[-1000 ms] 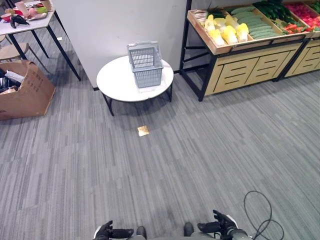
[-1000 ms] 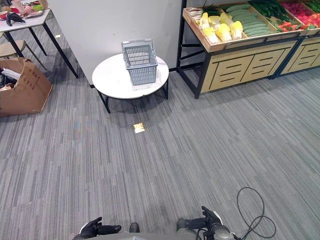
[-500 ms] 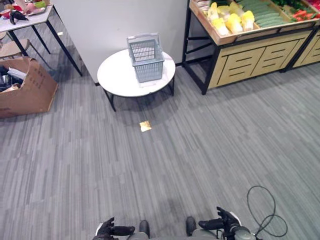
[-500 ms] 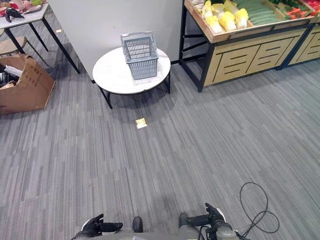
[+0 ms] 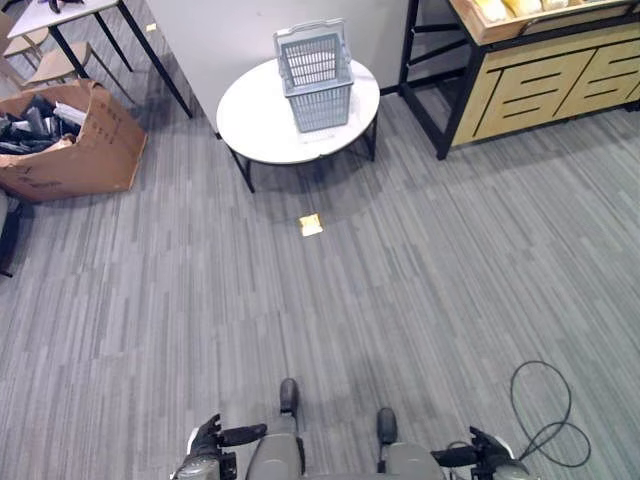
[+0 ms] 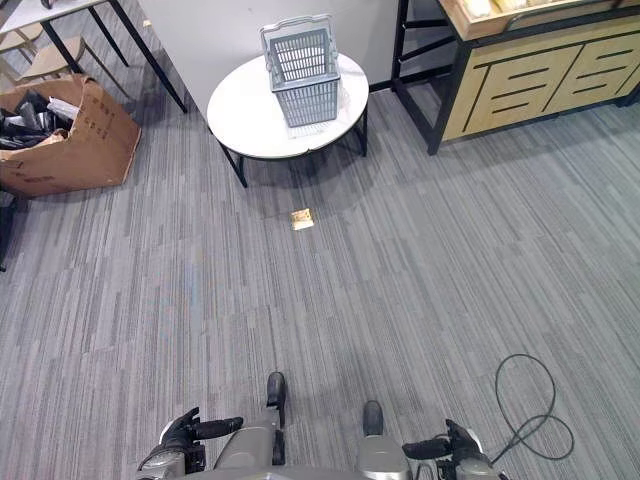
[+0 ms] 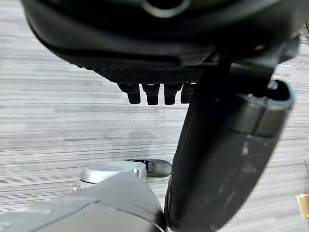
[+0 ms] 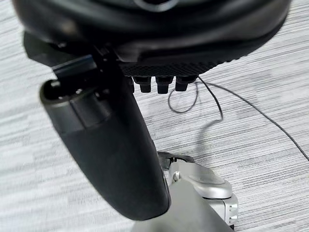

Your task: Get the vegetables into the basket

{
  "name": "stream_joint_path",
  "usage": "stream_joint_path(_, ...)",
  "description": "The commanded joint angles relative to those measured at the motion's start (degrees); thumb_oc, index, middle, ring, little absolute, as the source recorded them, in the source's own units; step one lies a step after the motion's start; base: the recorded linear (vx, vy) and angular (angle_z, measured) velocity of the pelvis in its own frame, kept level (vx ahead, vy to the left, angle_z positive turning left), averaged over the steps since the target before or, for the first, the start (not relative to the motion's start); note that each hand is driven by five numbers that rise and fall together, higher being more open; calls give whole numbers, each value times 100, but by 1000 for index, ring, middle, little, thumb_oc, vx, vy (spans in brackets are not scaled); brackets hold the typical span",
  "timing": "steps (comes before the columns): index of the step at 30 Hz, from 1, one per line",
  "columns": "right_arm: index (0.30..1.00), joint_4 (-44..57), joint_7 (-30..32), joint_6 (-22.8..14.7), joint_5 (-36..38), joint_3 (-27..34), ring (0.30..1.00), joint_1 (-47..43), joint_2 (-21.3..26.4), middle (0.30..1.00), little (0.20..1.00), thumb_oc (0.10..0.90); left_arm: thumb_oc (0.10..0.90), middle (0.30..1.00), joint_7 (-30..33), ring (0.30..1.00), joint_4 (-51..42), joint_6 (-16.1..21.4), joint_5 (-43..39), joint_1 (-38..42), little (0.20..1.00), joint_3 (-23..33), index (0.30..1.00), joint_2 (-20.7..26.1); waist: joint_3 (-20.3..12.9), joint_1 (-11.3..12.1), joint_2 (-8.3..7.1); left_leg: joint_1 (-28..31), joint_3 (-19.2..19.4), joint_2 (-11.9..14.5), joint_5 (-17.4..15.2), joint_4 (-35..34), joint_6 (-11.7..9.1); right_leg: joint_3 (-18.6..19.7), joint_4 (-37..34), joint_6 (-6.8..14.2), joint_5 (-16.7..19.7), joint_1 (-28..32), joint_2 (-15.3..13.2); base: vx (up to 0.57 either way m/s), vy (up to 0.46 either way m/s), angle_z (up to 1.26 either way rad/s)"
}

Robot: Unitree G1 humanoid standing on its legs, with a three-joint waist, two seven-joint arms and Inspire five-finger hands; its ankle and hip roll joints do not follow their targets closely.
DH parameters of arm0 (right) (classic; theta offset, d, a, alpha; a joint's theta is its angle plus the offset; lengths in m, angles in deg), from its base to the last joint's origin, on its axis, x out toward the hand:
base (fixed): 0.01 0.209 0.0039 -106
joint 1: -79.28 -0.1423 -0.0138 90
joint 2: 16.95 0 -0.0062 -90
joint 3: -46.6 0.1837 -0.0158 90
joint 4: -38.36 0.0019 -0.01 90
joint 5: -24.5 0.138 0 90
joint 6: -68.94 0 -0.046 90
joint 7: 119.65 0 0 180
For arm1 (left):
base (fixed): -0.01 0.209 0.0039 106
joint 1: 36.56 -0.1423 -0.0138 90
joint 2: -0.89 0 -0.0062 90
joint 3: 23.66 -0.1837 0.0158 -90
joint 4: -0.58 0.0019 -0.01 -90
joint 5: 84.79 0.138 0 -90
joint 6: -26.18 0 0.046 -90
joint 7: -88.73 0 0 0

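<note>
A grey plastic basket (image 5: 314, 62) stands upright and empty on a round white table (image 5: 270, 115) by the white wall, far ahead of me. Pale yellow vegetables (image 5: 505, 7) lie in a wooden produce stand (image 5: 540, 75) to the right of the table. My left hand (image 5: 212, 440) hangs low at my left side, its fingers (image 7: 152, 94) straight, and it holds nothing. At my right side my right hand (image 5: 482, 456) is low too, with its thumb (image 8: 111, 150) spread out and its palm bare.
An open cardboard box (image 5: 70, 150) full of dark items sits on the floor at the left, in front of a black-legged table (image 5: 75, 12). A small yellow scrap (image 5: 311, 225) lies on the grey carpet before the round table. Wide carpet separates me from the table.
The whole picture has shifted: the camera has moved, so table and basket sit higher and most of the stand's vegetables have left the top edge. Both hands stay low and empty.
</note>
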Motion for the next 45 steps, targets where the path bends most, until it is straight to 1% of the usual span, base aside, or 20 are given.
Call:
stream_joint_path(1, 1000, 105, -52, -73, -2, -173, 1000, 134, -207, 1000, 1000, 900, 900, 1000, 14, 1000, 129, -7, 149, 6, 1000, -94, 1000, 253, -93, 1, -348, -64, 277, -79, -105, 142, 381, 76, 356, 697, -900, 740, -510, 219, 294, -72)
stream_joint_path(3, 1000, 93, -70, -44, -34, -198, 1000, 127, -284, 1000, 1000, 900, 900, 1000, 10, 1000, 126, -28, 196, 43, 1000, -99, 1000, 320, -111, 14, -462, 44, 453, -161, -257, 118, 525, 211, 591, 815, -801, 552, -649, 171, 275, -84)
stream_joint_path(6, 1000, 126, -100, -14, -117, -300, 1000, 62, -363, 1000, 1000, 900, 900, 1000, 13, 1000, 86, -15, 204, 100, 1000, -63, 1000, 423, -105, 47, -614, 77, 628, -364, -472, 216, 705, 350, 786, 978, -377, 368, -872, 151, 271, -37)
stream_joint_path(9, 1000, 219, -92, -8, -133, -350, 1000, 0, -402, 1000, 1000, 900, 900, 1000, 24, 1000, 43, -8, 209, 113, 1000, -15, 1000, 507, -95, 76, -680, 189, 695, -536, -599, 151, 842, 428, 1182, 1028, 138, 81, -981, 115, 217, -8)
stream_joint_path(11, 1000, 294, -86, -20, -139, -389, 1000, -42, -417, 1000, 1000, 900, 900, 1000, 32, 1000, 6, -6, 198, 131, 1000, -16, 1000, 540, -59, 79, -671, 236, 709, -563, -622, 110, 879, 405, 1412, 1042, 252, -53, -965, 64, 186, -18)
stream_joint_path(12, 1000, 408, -74, -55, -123, -428, 1000, -87, -422, 1000, 1000, 900, 900, 1000, 114, 1000, -80, 23, 276, 195, 1000, -15, 1000, 647, 32, 69, -615, 327, 712, -591, -668, 50, 933, 317, 1991, 1013, 400, -317, -896, 109, 300, -21)
stream_joint_path(15, 1000, 482, -26, -94, -85, -420, 1000, -131, -414, 1000, 1000, 900, 900, 1000, 224, 1000, -198, 50, 326, 298, 1000, 36, 1000, 817, 162, 22, -546, 591, 761, -645, -860, 50, 963, -91, 2372, 969, 592, -613, -939, 123, 213, -6)
stream_joint_path(20, 1000, 482, 61, -127, -38, -389, 1000, -209, -344, 1000, 1000, 900, 900, 1000, 257, 1000, -243, 68, 399, 413, 1000, -42, 1000, 834, 315, -125, -439, 895, 664, -696, -1029, 50, 951, -318, 1848, 870, 292, -1053, -720, 184, 69, 5)
stream_joint_path(21, 1000, 479, 80, -124, -40, -399, 1000, -267, -334, 1000, 1000, 900, 900, 1000, 228, 1000, -173, 47, 420, 411, 1000, -94, 1000, 741, 367, -191, -443, 1049, 624, -715, -1140, 50, 939, -346, 1362, 888, 294, -1189, -681, 187, -24, 36)
stream_joint_path(27, 1000, 451, -9, -87, -180, -443, 1000, -254, -283, 1000, 1000, 900, 900, 1000, 10, 1000, 202, -40, 443, 171, 1000, -34, 1000, 501, 386, -350, -470, 1576, 276, -828, -1515, 168, 906, -39, 540, 1034, 665, -1476, -699, 295, -110, 35)
stream_joint_path(29, 1000, 445, -72, -66, -270, -455, 1000, -186, -183, 1000, 1000, 900, 900, 1000, -67, 1000, 288, -66, 447, 56, 1000, -28, 1000, 372, 260, -381, -368, 1770, 84, -780, -1688, 296, 813, -107, 612, 938, 600, -1358, -633, 427, -312, 48)
stream_joint_path(31, 1000, 488, -93, -77, -287, -453, 1000, -128, -81, 1000, 1000, 900, 900, 1000, -116, 1000, 297, -73, 351, 28, 1000, -40, 1000, 272, 190, -452, -222, 1749, -4, -582, -1597, 564, 634, -253, 723, 754, 330, -1279, -482, 316, -358, 41)
stream_joint_path(34, 1000, 463, -83, -85, -266, -449, 1000, -121, -8, 1000, 1000, 900, 900, 1000, -116, 1000, 306, -83, 394, 40, 1000, -113, 1000, 209, 208, -479, -143, 1508, -97, -470, -1150, 1201, 366, -359, 785, 565, 102, -1137, -347, 177, -253, 20)
stream_joint_path(36, 1000, 467, -71, -93, -221, -414, 1000, -101, 89, 1000, 1000, 900, 900, 1000, -97, 1000, 248, -78, 333, 84, 1000, -149, 1000, 199, 288, -470, -205, 985, -128, -510, -726, 2261, 128, -426, 755, 412, -28, -923, -379, 95, -203, 10)
stream_joint_path(37, 1000, 466, -71, -94, -221, -414, 1000, -102, 90, 1000, 1000, 900, 900, 1000, -97, 1000, 248, -78, 333, 84, 1000, -149, 1000, 199, 285, -479, -200, 966, -139, -507, -736, 2286, 127, -436, 757, 412, -29, -926, -378, 125, -219, 31)
stream_joint_path(38, 1000, 440, -39, -105, -199, -381, 1000, -73, 159, 1000, 1000, 900, 900, 1000, -86, 1000, 214, -58, 232, 104, 1000, -160, 1000, 225, 374, -416, -264, 659, -133, -568, -509, 2681, 49, -467, 727, 335, -122, -745, -407, 98, -149, 27)
stream_joint_path(39, 1000, 439, -39, -106, -199, -380, 1000, -74, 160, 1000, 1000, 900, 900, 1000, -86, 1000, 214, -59, 231, 105, 1000, -161, 1000, 225, 383, -428, -254, 647, -149, -560, -529, 2716, 46, -483, 727, 333, -126, -733, -399, 145, -225, 19)
stream_joint_path(41, 1000, 336, 21, -103, -124, -300, 1000, -53, 191, 1000, 1000, 900, 900, 1000, -101, 1000, 188, -55, 125, 83, 1000, -167, 1000, 208, 460, -329, -289, 194, 24, -488, -615, 2447, 212, -533, 669, 311, -257, -501, -430, 148, -128, 21)
stream_joint_path(43, 1000, 228, 50, -58, -181, -309, 1000, -14, 193, 1000, 1000, 900, 900, 1000, -63, 1000, 128, -14, 29, 26, 1000, -156, 1000, 196, 431, -181, -247, -137, -105, -507, -749, 1720, 363, -507, 625, 335, -449, -323, -363, 315, -70, 38)
stream_joint_path(45, 1000, 205, 102, -60, -202, -308, 1000, -2, 195, 1000, 1000, 900, 900, 1000, -21, 1000, 108, 14, 34, -16, 1000, -197, 1000, 201, 399, -96, -154, -299, -281, -269, -340, 967, 356, -428, 689, 340, -629, -197, -258, 349, 45, -7)
